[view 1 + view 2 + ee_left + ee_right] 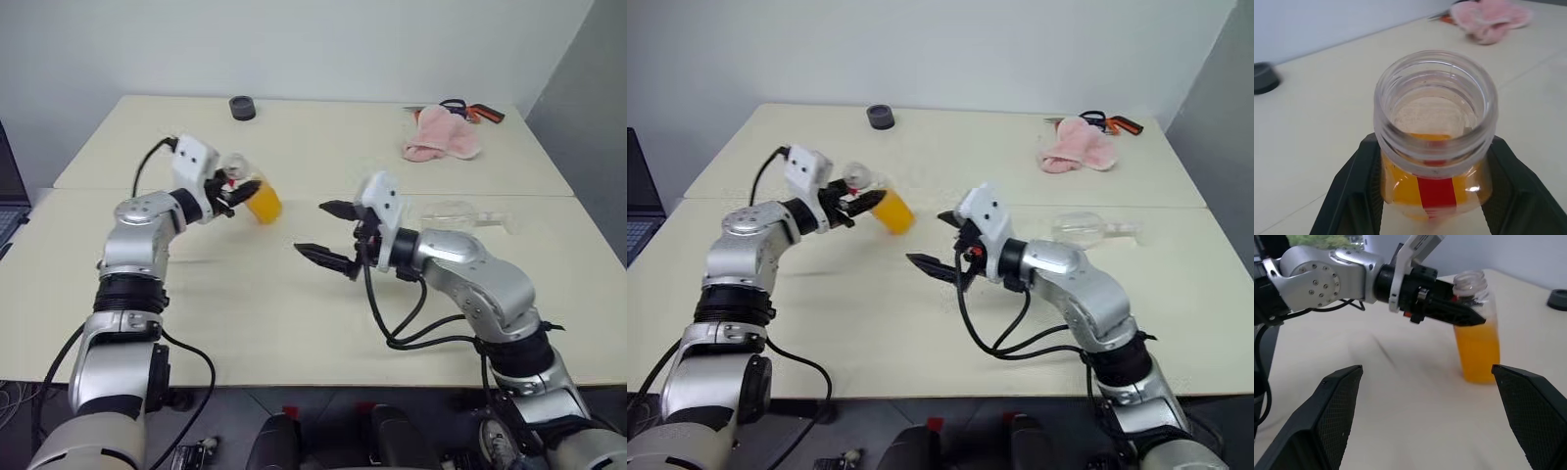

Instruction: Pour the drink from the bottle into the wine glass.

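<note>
My left gripper (245,190) is shut on the bottle (261,199), gripping it below the neck at the left of the table. The bottle (1435,112) is clear with a red strip, its mouth uncapped, and leans a little. The orange drink (1476,350) fills its lower half. I cannot tell whether its base touches the table. My right gripper (311,227) hovers open near the table's middle, pointing toward the bottle with nothing between its fingers. The wine glass (456,212) lies on its side on the table behind my right arm.
A pink cloth (441,137) and orange-handled scissors (478,111) lie at the back right. A dark round lid-like thing (242,108) sits at the back left. A laptop edge (8,201) shows at far left. A seam (323,193) joins two cream tables.
</note>
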{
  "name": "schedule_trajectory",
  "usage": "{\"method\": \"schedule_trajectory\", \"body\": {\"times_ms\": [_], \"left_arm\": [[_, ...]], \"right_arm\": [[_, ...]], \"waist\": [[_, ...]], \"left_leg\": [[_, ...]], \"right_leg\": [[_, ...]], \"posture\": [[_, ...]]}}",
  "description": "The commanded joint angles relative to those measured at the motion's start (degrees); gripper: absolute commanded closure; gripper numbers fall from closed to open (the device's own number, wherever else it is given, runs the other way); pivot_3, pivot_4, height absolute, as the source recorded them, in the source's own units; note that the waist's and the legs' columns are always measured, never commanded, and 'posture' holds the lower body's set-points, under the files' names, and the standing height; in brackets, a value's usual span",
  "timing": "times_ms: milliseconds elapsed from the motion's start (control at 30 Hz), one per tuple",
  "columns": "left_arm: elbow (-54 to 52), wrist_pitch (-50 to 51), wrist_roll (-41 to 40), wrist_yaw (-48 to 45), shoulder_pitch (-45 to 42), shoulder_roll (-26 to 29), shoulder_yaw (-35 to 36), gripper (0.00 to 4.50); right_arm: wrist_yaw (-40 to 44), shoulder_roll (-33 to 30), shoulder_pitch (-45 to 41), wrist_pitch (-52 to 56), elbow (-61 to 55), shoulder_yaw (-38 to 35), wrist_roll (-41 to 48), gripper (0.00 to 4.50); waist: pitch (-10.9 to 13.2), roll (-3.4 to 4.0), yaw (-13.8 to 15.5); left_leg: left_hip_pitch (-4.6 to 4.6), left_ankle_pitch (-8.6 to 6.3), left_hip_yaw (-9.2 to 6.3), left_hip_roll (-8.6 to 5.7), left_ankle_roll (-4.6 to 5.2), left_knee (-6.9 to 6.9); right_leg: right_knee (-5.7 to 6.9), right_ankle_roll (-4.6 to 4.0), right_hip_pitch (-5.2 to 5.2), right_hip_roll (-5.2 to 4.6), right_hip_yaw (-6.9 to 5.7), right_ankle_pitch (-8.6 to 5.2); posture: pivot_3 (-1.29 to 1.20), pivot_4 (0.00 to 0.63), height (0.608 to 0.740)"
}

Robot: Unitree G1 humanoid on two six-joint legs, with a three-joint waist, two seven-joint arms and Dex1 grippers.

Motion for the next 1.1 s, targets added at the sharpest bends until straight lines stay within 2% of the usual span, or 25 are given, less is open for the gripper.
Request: {"method": "schedule_trajectory", "body": {"times_ms": [33, 433, 1100], "left_arm": [[2.46, 1.23, 2.20, 5.59, -0.94, 2.55, 2.19, 2.33], [9.26, 2.92, 2.61, 10.24, -5.03, 4.80, 1.96, 2.34], [9.78, 6.87, 1.80, 9.89, -10.07, 4.11, 2.27, 2.34]], "right_arm": [[1.51, 1.20, -3.11, -1.39, 1.92, 2.09, -1.95, 0.00], [2.12, 6.22, -7.79, -4.96, 8.97, 3.09, -7.19, 0.00], [2.06, 7.93, -7.34, -3.51, 7.08, 1.02, -7.18, 0.00]], "waist": [[0.00, 0.00, -0.04], [-0.01, 0.00, -0.71], [-0.01, -0.01, -0.70]], "left_leg": [[0.00, 0.00, 0.02, -0.01, 0.00, 0.00], [0.07, 0.00, 0.02, 0.00, 0.00, -0.02], [-0.12, 0.01, 0.03, -0.01, -0.01, -0.02]], "right_leg": [[0.00, 0.00, 0.00, -0.01, 0.02, 0.00], [0.12, 0.00, -0.02, 0.02, 0.01, 0.00], [0.08, -0.01, -0.18, -0.01, -0.01, 0.01]], "posture": [[0.00, 0.150, 0.740], [0.00, 0.150, 0.740], [0.00, 0.150, 0.740]]}}
